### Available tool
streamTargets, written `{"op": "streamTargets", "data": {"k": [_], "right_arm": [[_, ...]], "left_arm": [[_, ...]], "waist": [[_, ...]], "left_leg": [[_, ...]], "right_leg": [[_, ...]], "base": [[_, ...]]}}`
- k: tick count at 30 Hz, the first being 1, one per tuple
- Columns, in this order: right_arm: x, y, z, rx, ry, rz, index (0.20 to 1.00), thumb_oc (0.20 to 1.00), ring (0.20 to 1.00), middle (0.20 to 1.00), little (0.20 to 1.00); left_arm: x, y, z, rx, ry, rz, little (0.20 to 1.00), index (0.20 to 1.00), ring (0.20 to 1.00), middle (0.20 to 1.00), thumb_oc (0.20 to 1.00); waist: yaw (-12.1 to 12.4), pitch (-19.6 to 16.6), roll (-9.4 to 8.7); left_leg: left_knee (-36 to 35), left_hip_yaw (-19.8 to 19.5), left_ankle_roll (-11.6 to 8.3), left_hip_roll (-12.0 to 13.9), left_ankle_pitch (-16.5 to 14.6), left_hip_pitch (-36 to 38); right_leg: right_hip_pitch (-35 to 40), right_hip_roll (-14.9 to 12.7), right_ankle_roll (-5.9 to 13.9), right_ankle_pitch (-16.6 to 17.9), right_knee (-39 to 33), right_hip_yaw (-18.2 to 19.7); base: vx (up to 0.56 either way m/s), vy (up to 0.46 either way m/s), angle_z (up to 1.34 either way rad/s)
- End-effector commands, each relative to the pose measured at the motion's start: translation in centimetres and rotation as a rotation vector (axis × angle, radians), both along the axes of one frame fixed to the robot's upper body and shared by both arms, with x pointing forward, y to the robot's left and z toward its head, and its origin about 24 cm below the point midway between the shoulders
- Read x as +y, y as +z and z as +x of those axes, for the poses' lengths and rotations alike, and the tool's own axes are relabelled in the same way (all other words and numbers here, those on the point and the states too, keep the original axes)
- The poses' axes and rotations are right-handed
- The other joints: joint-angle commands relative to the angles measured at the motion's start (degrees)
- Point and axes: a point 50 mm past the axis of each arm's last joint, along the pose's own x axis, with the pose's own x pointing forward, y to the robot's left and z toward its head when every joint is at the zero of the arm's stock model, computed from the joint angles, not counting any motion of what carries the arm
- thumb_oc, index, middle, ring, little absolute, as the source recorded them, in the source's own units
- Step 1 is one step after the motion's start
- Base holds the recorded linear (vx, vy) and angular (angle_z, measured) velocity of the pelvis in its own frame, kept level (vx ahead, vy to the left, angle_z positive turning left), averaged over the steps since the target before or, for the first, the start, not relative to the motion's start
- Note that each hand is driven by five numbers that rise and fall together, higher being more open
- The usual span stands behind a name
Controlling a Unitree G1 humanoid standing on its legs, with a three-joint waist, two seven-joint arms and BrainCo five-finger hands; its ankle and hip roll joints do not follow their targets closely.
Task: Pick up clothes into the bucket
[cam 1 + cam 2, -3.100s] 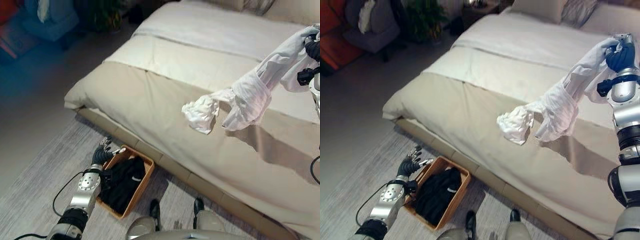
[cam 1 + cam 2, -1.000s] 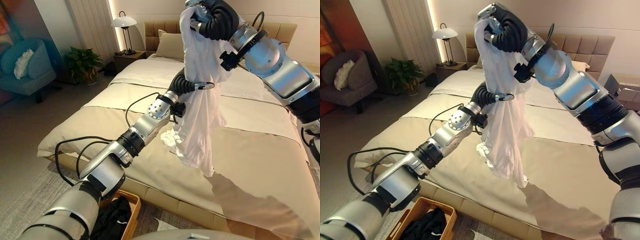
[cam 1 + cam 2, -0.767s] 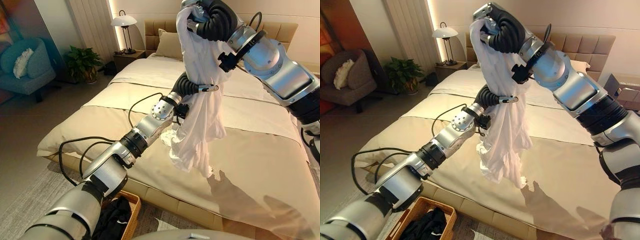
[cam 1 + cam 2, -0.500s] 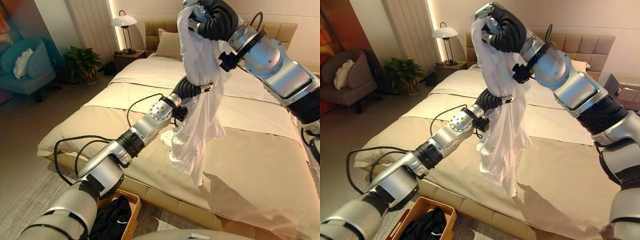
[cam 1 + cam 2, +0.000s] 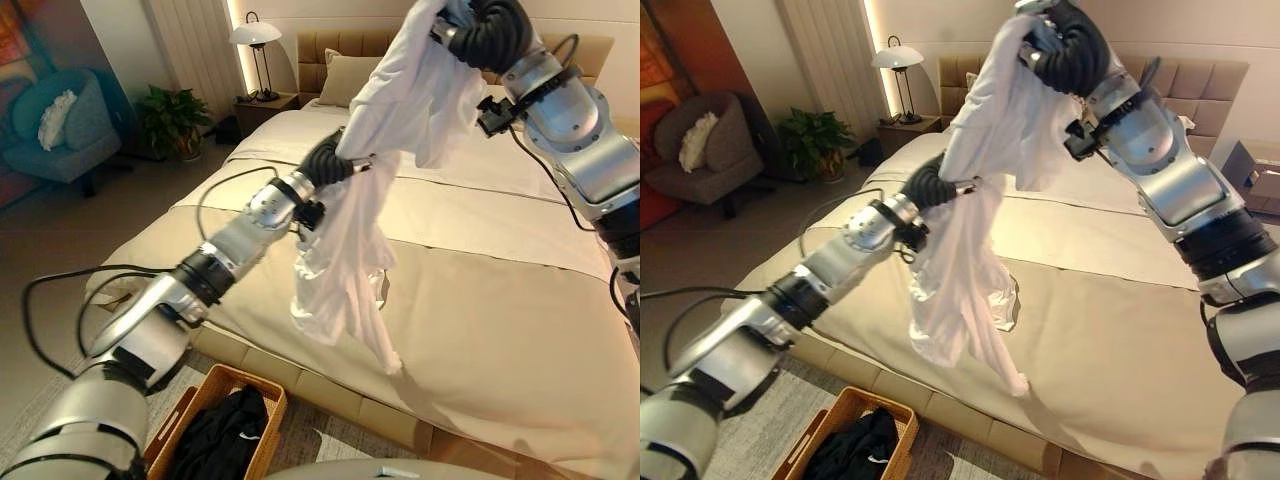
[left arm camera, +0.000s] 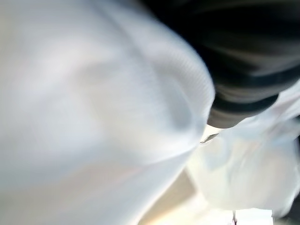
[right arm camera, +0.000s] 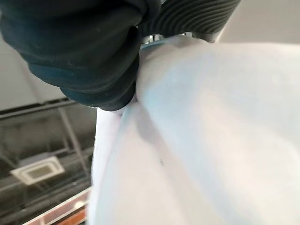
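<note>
- Your right robot hand [image 5: 1065, 45] is clamped on the white shirt [image 5: 970, 215], high, so its tail clears the bed [image 5: 1120, 330].
- Your left robot hand [image 5: 935, 185] grips the shirt's middle; the basket [image 5: 830, 425] lies below.

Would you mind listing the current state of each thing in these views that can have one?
white shirt: lifted, held by both hands, its tail hanging above the bed.
left hand: shut on the shirt's middle.
right hand: raised, shut on the shirt's top.
basket: on the floor by the bed, open, partly filled.
black garment: lying crumpled inside the basket.
bed: made, cover smooth.
lamp: lit.
</note>
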Motion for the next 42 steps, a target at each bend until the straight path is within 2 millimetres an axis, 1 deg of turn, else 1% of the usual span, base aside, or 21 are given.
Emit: {"op": "streamTargets", "data": {"k": [1, 2, 5, 6, 8, 10, 11, 14, 15, 16, 17, 18, 19, 21, 22, 25, 26, 30, 35, 39, 42], "right_arm": [[-6.8, 2.2, -0.8, -0.089, -0.225, 0.167, 0.2, 0.2, 0.2, 0.2, 0.2], [-6.9, 2.1, -0.8, -0.088, -0.226, 0.169, 0.2, 0.2, 0.2, 0.2, 0.2], [-8.9, -0.8, -0.8, -0.008, -0.291, 0.178, 0.2, 0.2, 0.2, 0.2, 0.2], [-10.2, -3.6, -0.9, 0.067, -0.309, 0.248, 0.2, 0.2, 0.2, 0.2, 0.2], [-10.7, -4.4, -1.1, 0.089, -0.323, 0.251, 0.2, 0.2, 0.2, 0.2, 0.2], [-11.2, -7.6, -1.6, 0.182, -0.337, 0.237, 0.2, 0.2, 0.2, 0.2, 0.2], [-11.2, -7.6, -1.6, 0.182, -0.338, 0.238, 0.2, 0.2, 0.2, 0.2, 0.2], [-11.2, -10.9, -1.7, 0.292, -0.322, 0.262, 0.2, 0.2, 0.2, 0.2, 0.2], [-11.0, -12.2, -1.6, 0.343, -0.311, 0.267, 0.2, 0.2, 0.2, 0.2, 0.2], [-10.0, -14.7, -1.6, 0.429, -0.271, 0.272, 0.2, 0.2, 0.2, 0.2, 0.2], [-10.0, -14.8, -1.6, 0.429, -0.271, 0.274, 0.2, 0.2, 0.2, 0.2, 0.2], [-9.0, -16.5, -1.8, 0.488, -0.235, 0.269, 0.2, 0.2, 0.2, 0.2, 0.2], [-9.0, -16.5, -1.8, 0.488, -0.236, 0.27, 0.2, 0.2, 0.2, 0.2, 0.2], [-7.3, -19.2, -1.9, 0.575, -0.183, 0.245, 0.2, 0.2, 0.2, 0.2, 0.2], [-7.2, -19.2, -1.9, 0.575, -0.183, 0.246, 0.2, 0.2, 0.2, 0.2, 0.2], [-4.9, -21.2, -1.9, 0.645, -0.118, 0.21, 0.2, 0.2, 0.2, 0.2, 0.2], [-3.2, -22.9, -1.9, 0.703, -0.075, 0.162, 1.0, 1.0, 1.0, 1.0, 1.0], [-1.2, -25.0, -2.1, 0.776, -0.033, 0.075, 1.0, 1.0, 1.0, 1.0, 1.0], [0.0, -27.4, -2.7, 0.856, -0.015, 0.0, 1.0, 1.0, 1.0, 1.0, 1.0], [0.5, -31.2, -4.5, 0.978, -0.021, -0.079, 1.0, 1.0, 1.0, 1.0, 1.0], [0.0, -34.7, -6.5, 1.091, -0.069, -0.198, 1.0, 1.0, 1.0, 1.0, 1.0]], "left_arm": [[7.4, 2.6, 0.7, -0.108, 0.245, 0.037, 0.2, 0.2, 0.2, 0.2, 0.2], [7.4, 2.6, 0.6, -0.108, 0.245, 0.039, 0.2, 0.2, 0.2, 0.2, 0.2], [10.2, 4.1, 0.4, -0.168, 0.344, 0.1, 0.2, 0.2, 0.2, 0.2, 0.2], [12.1, 5.2, 0.2, -0.21, 0.417, 0.112, 0.2, 0.2, 0.2, 0.2, 0.2], [12.8, 5.7, 0.1, -0.227, 0.445, 0.128, 0.2, 0.2, 0.2, 0.2, 0.2], [14.8, 7.4, -0.6, -0.287, 0.518, 0.157, 0.2, 0.2, 0.2, 0.2, 0.2], [14.8, 7.4, -0.6, -0.287, 0.517, 0.158, 0.2, 0.2, 0.2, 0.2, 0.2], [15.8, 9.3, -1.1, -0.339, 0.552, 0.184, 0.2, 0.2, 0.2, 0.2, 0.2], [16.1, 10.1, -1.3, -0.357, 0.561, 0.198, 0.2, 0.2, 0.2, 0.2, 0.2], [16.8, 11.6, -1.6, -0.388, 0.588, 0.223, 0.2, 0.2, 0.2, 0.2, 0.2], [16.8, 11.7, -1.6, -0.389, 0.587, 0.225, 0.2, 0.2, 0.2, 0.2, 0.2], [17.1, 12.6, -1.7, -0.406, 0.604, 0.236, 0.2, 0.2, 0.2, 0.2, 0.2], [17.1, 12.7, -1.7, -0.407, 0.603, 0.237, 0.2, 0.2, 0.2, 0.2, 0.2], [17.1, 13.9, -1.7, -0.425, 0.601, 0.237, 0.2, 0.2, 0.2, 0.2, 0.2], [17.1, 13.9, -1.7, -0.425, 0.601, 0.237, 0.2, 0.2, 0.2, 0.2, 0.2], [16.7, 14.6, -1.5, -0.423, 0.581, 0.223, 0.2, 0.2, 0.2, 0.2, 0.2], [16.4, 15.0, -1.4, -0.414, 0.564, 0.21, 0.2, 0.2, 0.2, 0.2, 0.2], [15.8, 16.1, -1.1, -0.434, 0.567, 0.23, 0.2, 0.2, 0.2, 0.2, 0.2], [15.8, 17.0, -1.1, -0.469, 0.601, 0.264, 0.2, 0.2, 0.2, 0.2, 0.2], [16.4, 17.4, -1.5, -0.486, 0.619, 0.243, 0.2, 0.2, 0.2, 0.2, 0.2], [17.0, 17.7, -1.9, -0.496, 0.644, 0.259, 0.2, 0.2, 0.2, 0.2, 0.2]], "waist": [[3.1, -2.3, -3.39], [3.0, -2.3, -3.5], [3.2, -2.4, -3.01], [3.2, -2.4, -2.8], [3.4, -2.6, -2.85], [3.4, -2.6, -2.38], [3.4, -2.6, -2.44], [3.4, -2.5, -1.81], [3.3, -2.5, -1.46], [3.4, -2.3, -1.02], [3.4, -2.3, -1.13], [3.5, -2.2, -0.7], [3.5, -2.2, -0.8], [3.8, -2.0, -0.36], [3.8, -2.0, -0.41], [4.2, -1.7, -0.12], [4.6, -1.5, 0.13], [5.0, -1.1, 0.28], [5.5, -0.5, 0.25], [5.8, 0.0, 0.28], [5.9, 0.2, 0.3]], "left_leg": [[7.1, -2.6, 0.88, -3.1, -7.2, -1.9], [7.1, -2.6, 0.88, -3.1, -7.2, -1.9], [6.9, -2.8, 0.82, -3.1, -7.1, -1.8], [6.8, -2.9, 0.8, -3.1, -7.1, -1.7], [6.6, -3.0, 0.78, -3.1, -7.0, -1.5], [6.5, -3.1, 0.74, -3.2, -6.9, -1.4], [6.5, -3.1, 0.74, -3.2, -6.9, -1.4], [6.4, -3.2, 0.7, -3.3, -6.7, -1.4], [6.4, -3.2, 0.71, -3.3, -6.7, -1.4], [6.4, -3.2, 0.73, -3.4, -6.6, -1.4], [6.4, -3.2, 0.72, -3.4, -6.6, -1.4], [6.2, -3.2, 0.75, -3.5, -6.5, -1.4], [6.2, -3.2, 0.75, -3.5, -6.5, -1.4], [6.2, -3.4, 0.76, -3.7, -6.3, -1.6], [6.2, -3.4, 0.76, -3.7, -6.3, -1.6], [6.2, -3.8, 0.77, -3.8, -6.1, -1.9], [6.2, -4.0, 0.79, -4.0, -5.9, -2.1], [6.2, -4.2, 0.73, -4.0, -5.6, -2.6], [6.5, -4.7, 0.73, -4.2, -5.5, -3.4], [6.7, -5.0, 0.75, -4.3, -5.4, -3.7], [6.8, -5.1, 0.79, -4.3, -5.5, -3.8]], "right_leg": [[-2.0, -3.0, 2.44, -4.2, 8.1, -2.8], [-2.0, -3.0, 2.44, -4.2, 8.1, -2.8], [-1.7, -3.1, 2.5, -4.2, 8.0, -3.1], [-1.5, -3.2, 2.49, -4.3, 7.9, -3.3], [-1.3, -3.2, 2.49, -4.4, 7.8, -3.5], [-1.0, -3.3, 2.46, -4.5, 7.8, -3.9], [-1.0, -3.3, 2.46, -4.5, 7.8, -3.9], [-1.0, -3.4, 2.51, -4.5, 7.7, -4.2], [-1.1, -3.4, 2.53, -4.4, 7.7, -4.2], [-1.0, -3.6, 2.6, -4.3, 7.6, -4.3], [-1.0, -3.6, 2.6, -4.3, 7.6, -4.3], [-1.0, -3.7, 2.69, -4.1, 7.5, -4.5], [-1.0, -3.8, 2.69, -4.1, 7.5, -4.5], [-1.0, -3.9, 2.86, -3.9, 7.4, -4.7], [-1.0, -3.9, 2.86, -3.9, 7.4, -4.7], [-1.0, -4.1, 2.91, -3.8, 7.3, -5.0], [-1.1, -4.2, 2.89, -3.7, 7.3, -5.3], [-1.3, -4.3, 2.95, -3.7, 7.4, -5.7], [-1.6, -4.5, 3.0, -3.5, 7.5, -6.1], [-2.0, -4.5, 2.96, -3.6, 7.8, -6.3], [-2.0, -4.5, 2.95, -3.6, 7.9, -6.3]], "base": [[0.0, -0.002, 0.09], [0.0, 0.001, 0.1], [0.0, 0.006, 0.12], [-0.01, 0.0, 0.13], [0.0, 0.0, 0.06], [0.0, 0.006, 0.07], [-0.01, 0.004, 0.04], [-0.01, 0.005, 0.03], [0.0, 0.0, 0.0], [0.0, 0.0, 0.0], [0.0, 0.0, 0.0], [0.0, 0.0, 0.0], [0.0, 0.006, 0.03], [-0.01, 0.004, 0.08], [-0.01, 0.006, 0.09], [0.0, 0.001, 0.02], [0.0, 0.0, 0.0], [-0.02, 0.003, 0.02], [-0.01, -0.005, 0.13], [-0.01, -0.004, 0.04], [0.01, -0.004, 0.06]]}}
